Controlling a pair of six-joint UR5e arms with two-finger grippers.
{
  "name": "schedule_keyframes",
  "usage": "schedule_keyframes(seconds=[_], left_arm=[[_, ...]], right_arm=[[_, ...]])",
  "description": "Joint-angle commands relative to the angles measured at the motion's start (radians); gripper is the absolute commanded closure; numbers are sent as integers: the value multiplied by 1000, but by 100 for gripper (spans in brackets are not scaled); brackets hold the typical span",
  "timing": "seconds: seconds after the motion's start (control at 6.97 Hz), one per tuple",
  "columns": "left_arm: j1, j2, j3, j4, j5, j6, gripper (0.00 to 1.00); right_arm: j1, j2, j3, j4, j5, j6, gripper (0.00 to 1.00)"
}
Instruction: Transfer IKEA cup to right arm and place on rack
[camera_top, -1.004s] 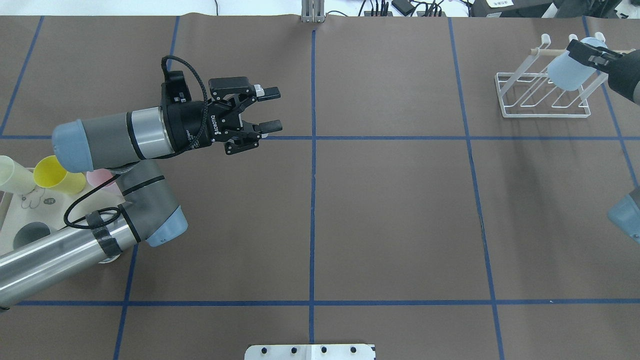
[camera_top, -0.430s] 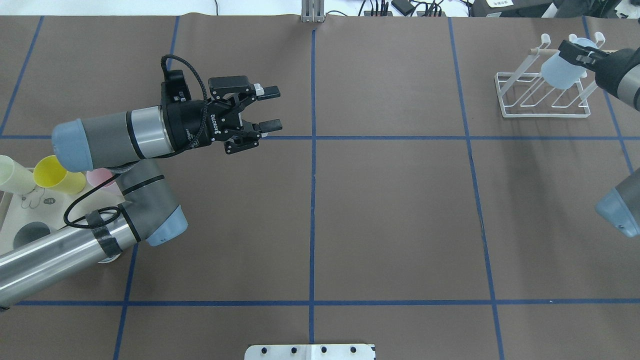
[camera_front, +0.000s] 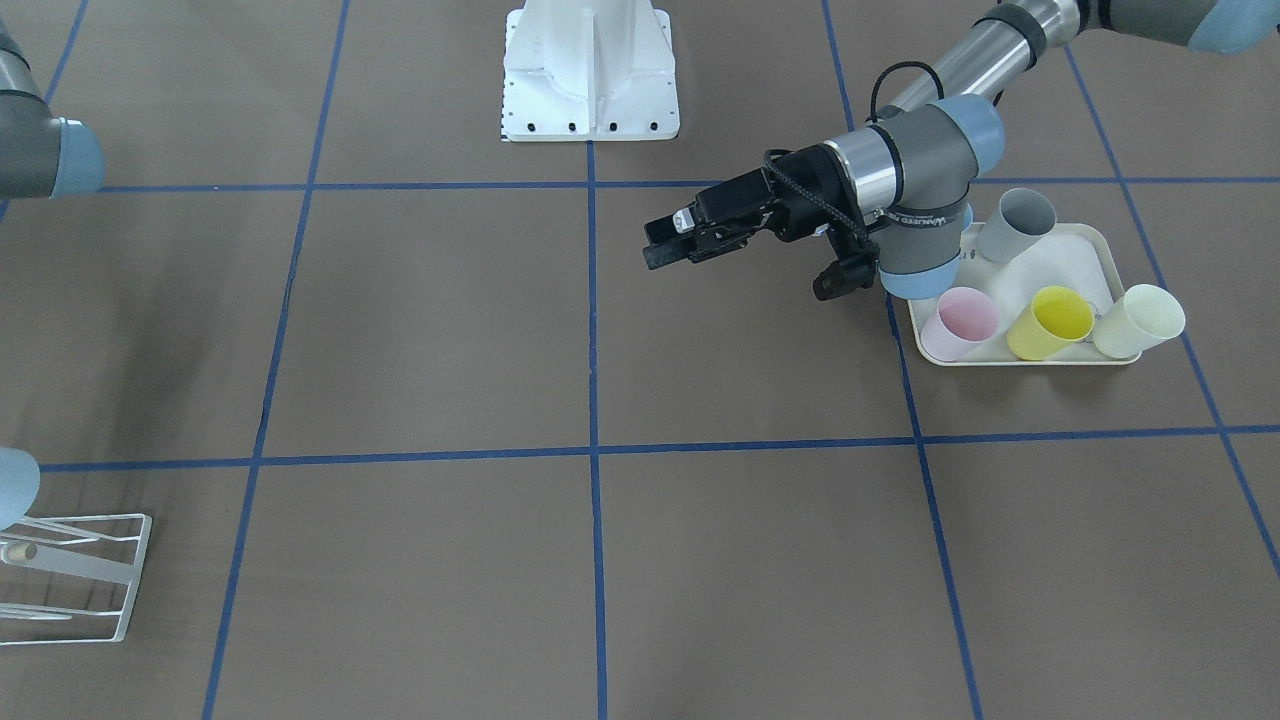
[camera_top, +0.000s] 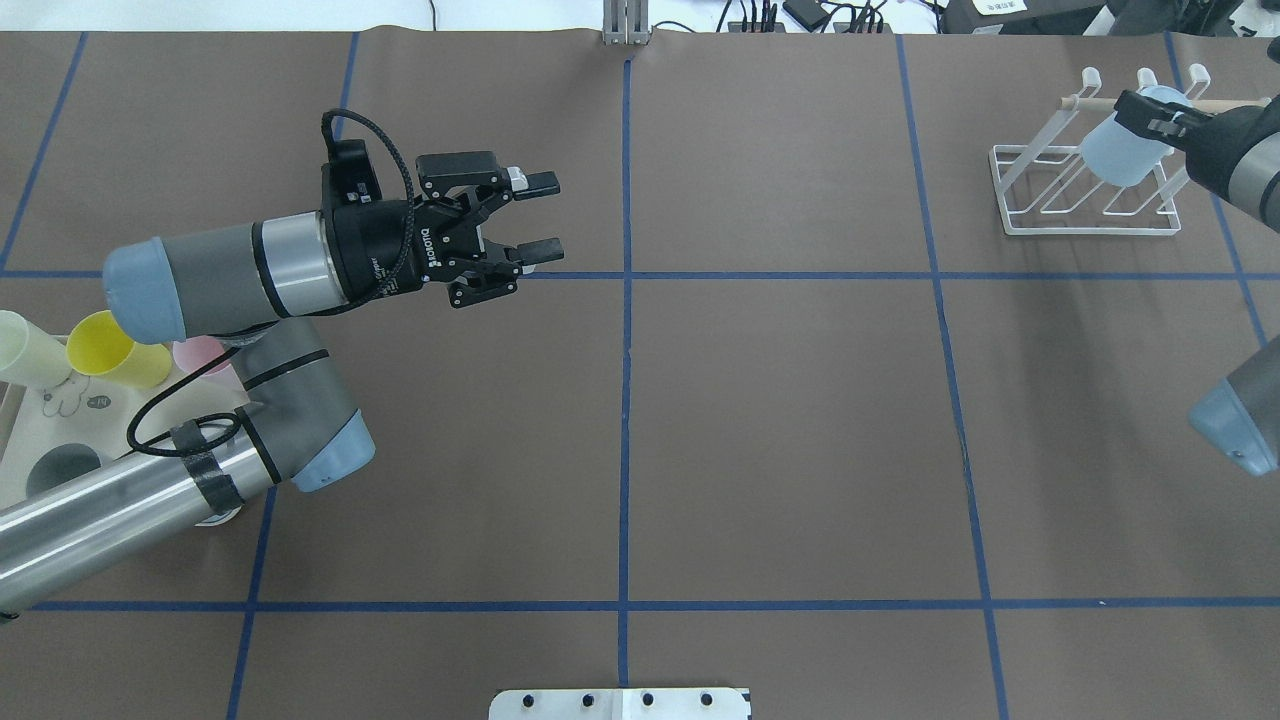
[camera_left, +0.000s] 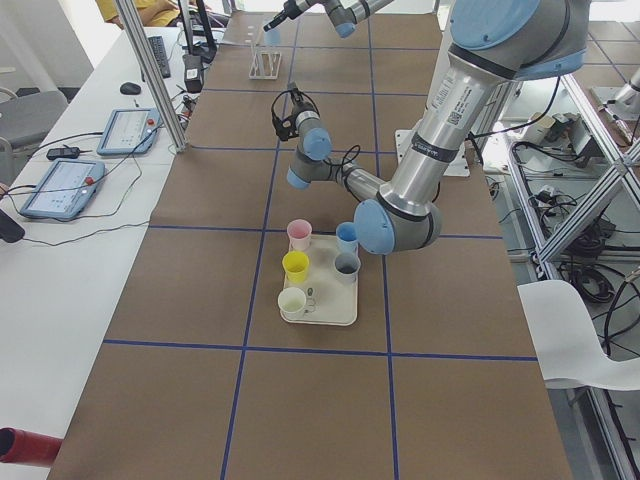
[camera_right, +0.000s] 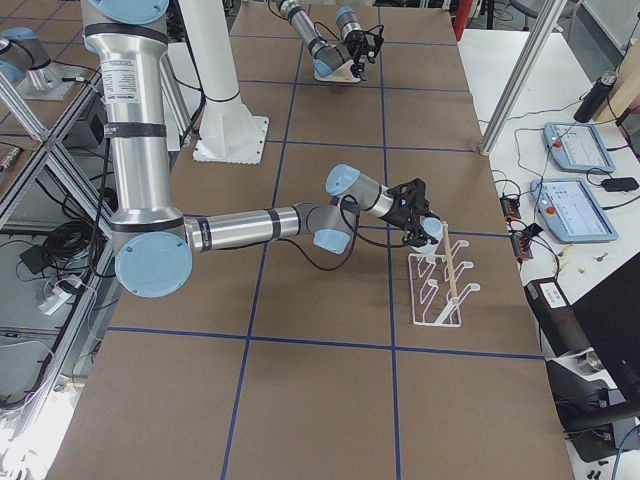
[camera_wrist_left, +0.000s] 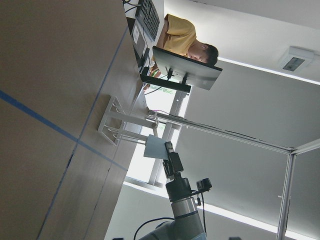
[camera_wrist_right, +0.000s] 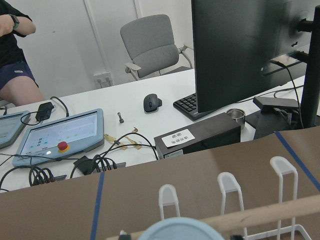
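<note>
Right gripper (camera_top: 1138, 112) grasps the blue IKEA cup (camera_top: 1115, 155), its long axis slanted over the far-right corner rack (camera_top: 1090, 232). The left gripper (camera_top: 550, 216) is released and empty. The tray (camera_front: 1085, 255) holds cups (camera_front: 1048, 322).

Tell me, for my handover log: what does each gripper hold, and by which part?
Right gripper: pale blue cup, pinched across its upper end. Left gripper: open, nothing held.

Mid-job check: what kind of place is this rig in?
Likely a robotics lab workcell: a table marked with a blue tape grid, a teach pendant on the side desk, plus a monitor and office chair.
</note>
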Motion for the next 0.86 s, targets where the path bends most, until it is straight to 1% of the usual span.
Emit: schedule_keyframes(seconds=[0.0, 0.14, 0.29, 0.43, 0.57, 0.72], left_arm=[[0, 1, 0, -1, 0, -1, 25], [0, 1, 0, -1, 0, -1, 25], [0, 0, -1, -1, 0, -1, 24], [0, 0, 0, -1, 0, -1, 24], [-2, 0, 0, -1, 0, 1, 24], [-3, 0, -3, -1, 0, 1, 24]], right_arm=[[-17, 2, -22, 1, 0, 1, 100], [-20, 6, -41, 3, 0, 1, 100], [-23, 20, -54, 3, 0, 2, 73], [-24, 29, -69, 6, 0, 4, 17], [-29, 38, -80, 18, -2, 15, 0], [-32, 40, -77, 21, 0, 15, 0]])
